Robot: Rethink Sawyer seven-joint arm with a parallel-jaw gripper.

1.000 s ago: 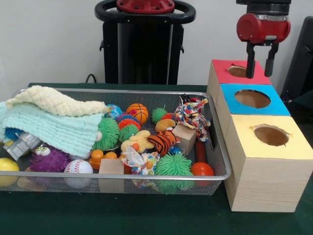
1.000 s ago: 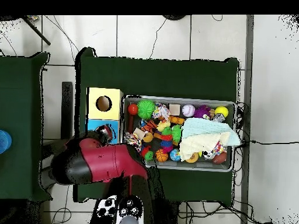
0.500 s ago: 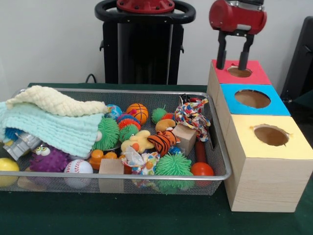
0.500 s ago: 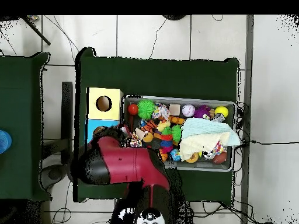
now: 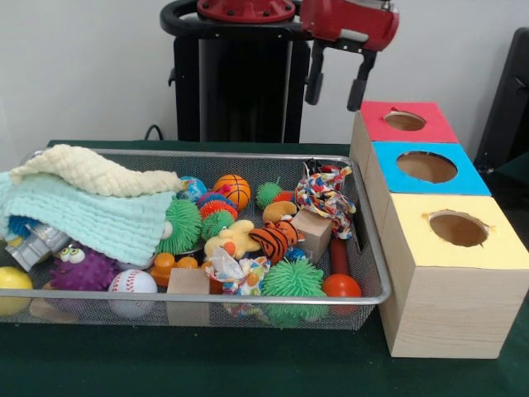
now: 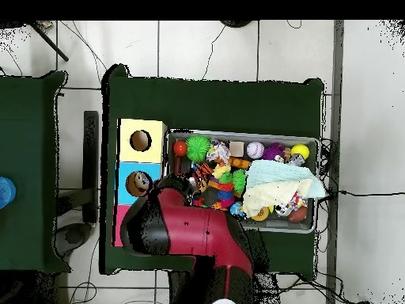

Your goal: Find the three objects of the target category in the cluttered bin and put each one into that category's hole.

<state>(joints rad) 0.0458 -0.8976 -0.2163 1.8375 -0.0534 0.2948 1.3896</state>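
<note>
My gripper hangs open and empty, high over the far right corner of the wire bin, just left of the red-topped box. Beside the bin three hole boxes stand in a row: red, blue and yellow. The bin holds a basketball, a baseball, a red ball, a yellow ball, green spiky balls, a tiger plush, a rope toy and wooden blocks. In the overhead view the arm covers the red box and the bin's corner.
A mint blanket and a cream one cover the bin's left part, hiding what lies beneath. A purple fuzzy toy sits at the front left. The yellow box and the blue box show uncovered from overhead.
The gripper has swung left, from over the blue box's hole to above the bin's far right corner, staying open and empty. Nothing in the bin has moved.
</note>
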